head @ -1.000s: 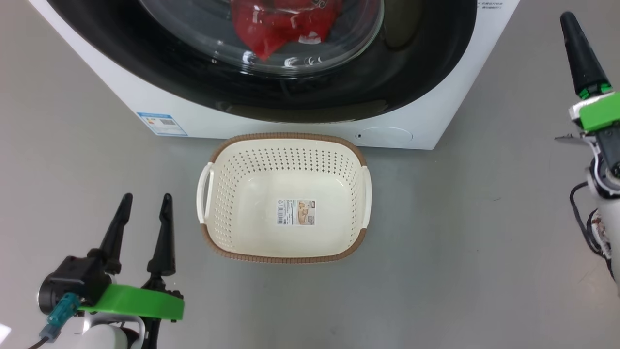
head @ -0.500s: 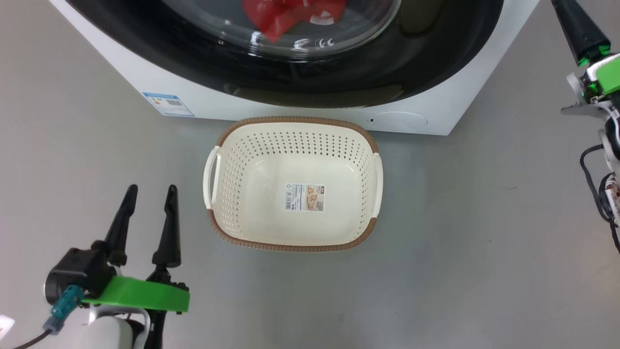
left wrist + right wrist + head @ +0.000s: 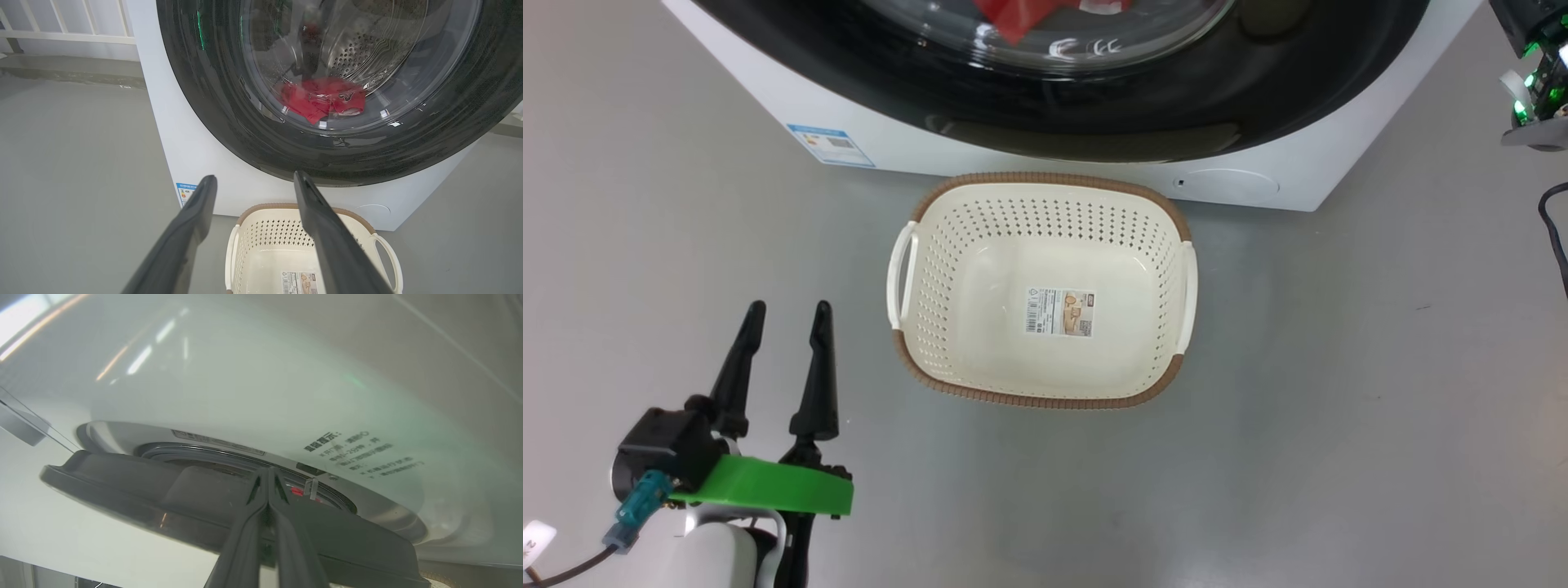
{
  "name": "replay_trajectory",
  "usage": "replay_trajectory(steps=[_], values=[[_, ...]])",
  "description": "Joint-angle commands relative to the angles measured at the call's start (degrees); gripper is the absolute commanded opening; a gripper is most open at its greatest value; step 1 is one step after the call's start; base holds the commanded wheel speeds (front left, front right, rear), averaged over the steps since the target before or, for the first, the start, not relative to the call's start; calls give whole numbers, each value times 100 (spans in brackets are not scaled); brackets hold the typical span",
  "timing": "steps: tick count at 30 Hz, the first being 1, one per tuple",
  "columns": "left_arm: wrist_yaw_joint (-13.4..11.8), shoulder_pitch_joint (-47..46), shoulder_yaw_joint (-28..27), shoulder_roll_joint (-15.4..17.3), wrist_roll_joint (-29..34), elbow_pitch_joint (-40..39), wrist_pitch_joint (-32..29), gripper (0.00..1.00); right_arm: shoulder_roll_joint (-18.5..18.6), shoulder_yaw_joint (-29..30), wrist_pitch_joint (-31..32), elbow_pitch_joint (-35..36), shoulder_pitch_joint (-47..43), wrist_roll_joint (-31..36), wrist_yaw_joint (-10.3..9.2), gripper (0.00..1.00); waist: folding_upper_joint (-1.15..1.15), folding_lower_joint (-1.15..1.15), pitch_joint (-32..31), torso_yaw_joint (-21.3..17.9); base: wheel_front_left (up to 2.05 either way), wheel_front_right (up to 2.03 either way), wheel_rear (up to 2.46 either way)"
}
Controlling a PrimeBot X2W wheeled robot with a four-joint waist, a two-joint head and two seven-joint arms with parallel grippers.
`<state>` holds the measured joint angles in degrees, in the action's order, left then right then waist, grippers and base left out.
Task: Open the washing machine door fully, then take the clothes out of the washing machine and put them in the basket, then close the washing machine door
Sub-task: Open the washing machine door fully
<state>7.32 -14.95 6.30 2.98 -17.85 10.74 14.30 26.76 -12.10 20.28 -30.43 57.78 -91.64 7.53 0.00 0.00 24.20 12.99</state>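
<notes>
**Head view.** At 12 o'clock stands the big white boxy front-loading washing machine (image 3: 1258,184). Its large round door (image 3: 1094,122) has a wide glossy black rim and bulging clear glass. The bright red soft clothes (image 3: 1013,12) show through that glass at the very top edge. At centre, the small cream-white perforated plastic basket (image 3: 1045,178) with a brown woven-look rim sits on the grey floor (image 3: 1339,408), near the machine's foot. It holds only a paper label. At 7 o'clock the left gripper (image 3: 790,309) hovers over the floor, its two dark fingers spread apart and holding nothing.

**Left wrist view.** The spread fingers frame the basket at 6 o'clock. The door fills 12 to 2 o'clock, and the clothes lie low in the steel perforated drum (image 3: 359,53) behind the glass.

**Right wrist view.** The right gripper (image 3: 267,473) has its fingers pressed together with nothing between them. Its tips sit at the door's edge, where a narrow gap separates the rim from the white front. A sliver of red shows in that gap at 3 o'clock of the tips. I cannot tell whether the tips touch the rim.

The step in hand looks like opening the door. To do it well, the closed fingers should hook behind the rim, not the glass. The pull should follow the hinge's arc rather than run straight out, until the door stands fully wide. The left arm should wait outside that sweep.
</notes>
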Motion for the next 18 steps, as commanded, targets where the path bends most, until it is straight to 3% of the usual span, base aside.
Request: replay_trajectory(steps=[1, 18], values=[[17, -130, -190, 115, -31, -101, 70, 100, 2, -34, 56, 120, 72, -62, -4, 0, 0, 0, 18, 27, 0, 0, 0], [17, -152, -184, 38, -45, -91, 70, 100, -63, -32, 464, -268, 513, -95, -4, 0, 0, 0, 102, 185, 0, 0, 0]])
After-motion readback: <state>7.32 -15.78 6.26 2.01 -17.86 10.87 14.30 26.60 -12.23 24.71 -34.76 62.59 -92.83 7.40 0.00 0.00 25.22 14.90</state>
